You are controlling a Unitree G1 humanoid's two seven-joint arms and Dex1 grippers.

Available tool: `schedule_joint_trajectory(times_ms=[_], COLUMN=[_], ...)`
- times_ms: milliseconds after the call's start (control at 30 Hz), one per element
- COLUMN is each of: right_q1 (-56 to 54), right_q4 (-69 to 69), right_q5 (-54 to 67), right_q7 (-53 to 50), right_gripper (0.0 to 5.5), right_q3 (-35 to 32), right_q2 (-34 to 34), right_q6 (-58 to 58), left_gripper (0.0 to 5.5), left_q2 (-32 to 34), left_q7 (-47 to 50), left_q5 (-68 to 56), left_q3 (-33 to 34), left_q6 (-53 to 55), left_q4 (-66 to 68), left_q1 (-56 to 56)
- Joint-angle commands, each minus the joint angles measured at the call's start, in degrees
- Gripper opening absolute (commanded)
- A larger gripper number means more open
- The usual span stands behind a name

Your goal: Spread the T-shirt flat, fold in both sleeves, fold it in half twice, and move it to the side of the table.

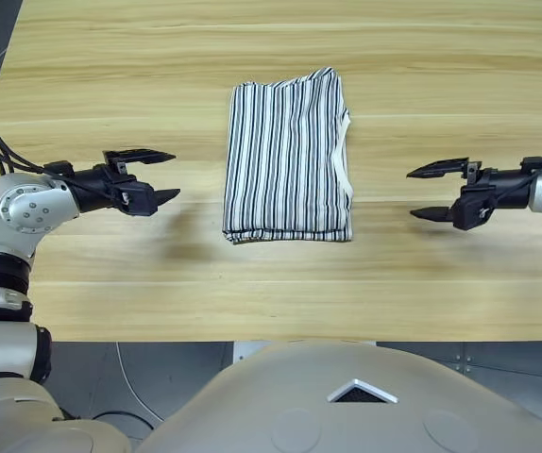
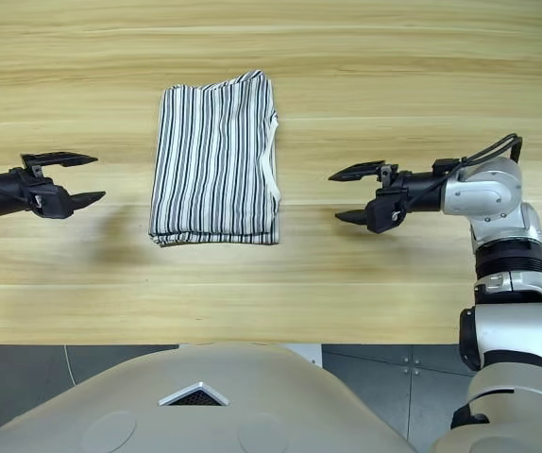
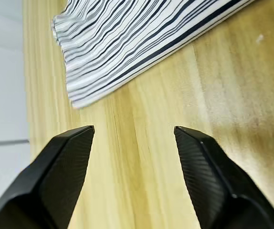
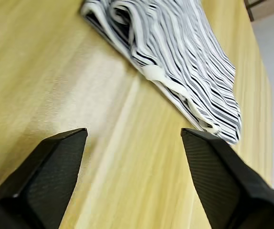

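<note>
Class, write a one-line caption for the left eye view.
Folded striped T-shirt lies on the table between the left gripper and right gripper, jaws open.

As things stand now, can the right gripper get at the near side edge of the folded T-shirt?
Probably yes. The right gripper is open and points toward the T-shirt. Bare table lies between them, and nothing stands in the way.

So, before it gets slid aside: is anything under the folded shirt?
The shirt lies flat on the table, with only wood showing around its edges. Nothing pokes out, but the spot beneath its layers is covered.
</note>
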Motion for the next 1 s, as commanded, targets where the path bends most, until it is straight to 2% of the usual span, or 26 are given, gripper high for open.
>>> schedule_joint_trajectory(times_ms=[33,167,267,567,800,1000], right_q1=[-2.53,-3.07,-3.68,-5.85,-7.84,-9.66], right_q4=[2.55,4.97,6.36,7.61,9.04,9.94], right_q5=[-7.03,-14.55,-18.74,-28.97,-35.61,-37.30], right_q7=[-7.04,-15.50,-21.35,-35.25,-45.36,-49.52], right_gripper=[3.57,3.57,3.57,3.57,3.57,3.57], right_q3=[2.81,5.47,7.65,14.66,20.07,23.82], right_q2=[2.19,5.54,7.43,10.26,11.44,11.93], right_q6=[-3.50,-4.40,-4.86,-4.26,-2.69,-2.30], left_gripper=[3.08,3.08,3.08,3.08,3.08,3.08], left_q2=[-1.26,-3.46,-4.76,-2.80,-2.13,-3.26], left_q7=[16.15,29.91,33.28,36.08,34.95,35.08], left_q5=[23.25,40.10,41.75,40.23,37.85,37.22], left_q3=[-1.86,-9.86,-14.43,-20.78,-22.29,-23.13], left_q6=[-5.78,-3.59,-4.95,-5.50,-5.92,-5.63], left_q4=[-9.15,-7.95,-5.06,-3.67,-4.61,-4.99], left_q1=[0.48,-1.56,-1.53,-1.73,-2.24,-2.61])
